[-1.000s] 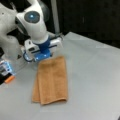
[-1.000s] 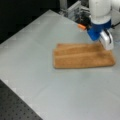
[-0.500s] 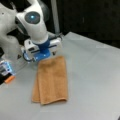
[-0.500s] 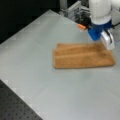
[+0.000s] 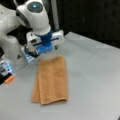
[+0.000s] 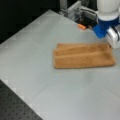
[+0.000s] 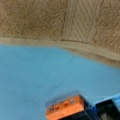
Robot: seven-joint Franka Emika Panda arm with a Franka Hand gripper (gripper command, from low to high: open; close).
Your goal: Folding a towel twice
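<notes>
Here, one towel is lying flat on the grey bench, folded into a long narrow strip. In a front view it is running from the gripper toward that view's bottom, and a lower layer is peeking out along its left edge, so at least two layers are showing. In a front view the same towel is stretching from left to right, with a seam line running along its length.

One arm is in view, with one gripper. In both front views the gripper is hanging just above the towel's short end nearest the robot base; in a front view the gripper is sitting at the right edge and is partly cut off. Its fingers are mostly covered by the blue and white body, but it is spread wide, not pinching cloth.

The wrist view is showing the towel filling the top, with one paler woven band crossing it and a hemmed edge below. The bench is looking blue there. One small orange block is sitting at the bottom; what it is, is hard to make out. One orange object is also lying near the base in a front view.
</notes>
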